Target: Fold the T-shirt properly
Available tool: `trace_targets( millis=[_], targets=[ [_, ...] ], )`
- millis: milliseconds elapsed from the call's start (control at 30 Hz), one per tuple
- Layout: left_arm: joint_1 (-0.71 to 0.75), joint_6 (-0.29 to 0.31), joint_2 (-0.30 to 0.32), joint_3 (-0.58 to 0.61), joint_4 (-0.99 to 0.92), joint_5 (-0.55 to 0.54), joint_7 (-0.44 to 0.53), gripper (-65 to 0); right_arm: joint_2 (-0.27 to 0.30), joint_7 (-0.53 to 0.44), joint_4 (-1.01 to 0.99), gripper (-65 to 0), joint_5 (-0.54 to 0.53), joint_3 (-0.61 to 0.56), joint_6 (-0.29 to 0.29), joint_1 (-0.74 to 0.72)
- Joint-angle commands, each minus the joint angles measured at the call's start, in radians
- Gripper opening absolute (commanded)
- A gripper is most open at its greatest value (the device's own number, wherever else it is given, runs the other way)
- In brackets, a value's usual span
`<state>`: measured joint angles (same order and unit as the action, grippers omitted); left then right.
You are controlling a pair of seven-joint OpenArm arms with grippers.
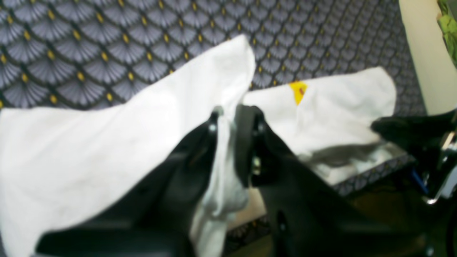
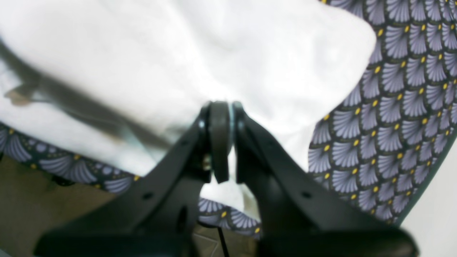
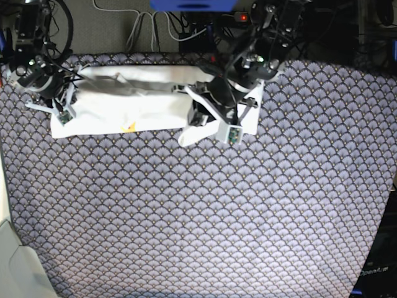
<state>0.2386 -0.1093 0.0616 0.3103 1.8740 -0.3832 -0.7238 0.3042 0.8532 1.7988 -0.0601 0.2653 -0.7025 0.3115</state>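
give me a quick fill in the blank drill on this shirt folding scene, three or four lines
1. The large white cotton T-shirt lies on a tablecloth patterned with grey-purple ____ shapes.
2. The left end effector is ____ on a bunch of the white fabric.
3. The right end effector grips the T-shirt near the table's ____ edge in the base view.
4. The small printed patch showing on the cloth is ____ in colour.

Missing words: fan; shut; far; yellow

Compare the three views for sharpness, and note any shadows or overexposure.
Left wrist view: soft focus, the end effector blurred. Right wrist view: the T-shirt is blown out white, with a dark shadow band at left. Base view: sharpest, evenly lit, tablecloth pattern crisp.
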Motion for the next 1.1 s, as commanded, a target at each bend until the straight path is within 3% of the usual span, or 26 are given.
trace_targets(
  millis=[0,233,433,533,667,833,900,1067],
  targets=[
    [-0.015,0.004,-0.007,0.002,0.016,-0.007,0.03,-64.6,0.013,-0.009,0.016,-65.0,-0.005,0.004,0.004,-0.004],
    [-0.014,0.004,-0.007,0.002,0.008,-0.009,0.025,-63.0,0.013,-0.009,0.016,-65.0,-0.005,0.004,0.004,-0.001],
    [-0.014,0.004,-0.009,0.072,0.008,-0.009,0.031,-37.1,0.014,-0.009,0.016,-65.0,-0.005,0.004,0.004,0.001],
    [-0.029,0.006,-0.018,0.109,0.017,-0.009,0.033,-29.5,0.017,-0.009,0.016,-65.0,-0.005,0.004,0.004,0.001],
    [-0.037,0.004,-0.029,0.111,0.036,-0.009,0.033,-30.9,0.019,-0.007,0.022,-65.0,-0.004,0.004,0.004,0.004],
    [-0.017,0.003,0.02,0.037,0.08,-0.009,0.023,-36.4,0.02,-0.007,0.022,-65.0,-0.004,0.009,0.004,0.004],
    [0.018,0.003,0.048,-0.02,0.089,-0.009,0.023,-37.0,0.02,-0.005,0.022,-61.1,-0.004,0.01,0.004,0.004],
    [0.103,0.012,0.111,-0.162,0.101,-0.01,0.03,-34.4,0.028,-0.005,0.026,-42.9,-0.004,0.01,0.004,0.005]
  ],
)
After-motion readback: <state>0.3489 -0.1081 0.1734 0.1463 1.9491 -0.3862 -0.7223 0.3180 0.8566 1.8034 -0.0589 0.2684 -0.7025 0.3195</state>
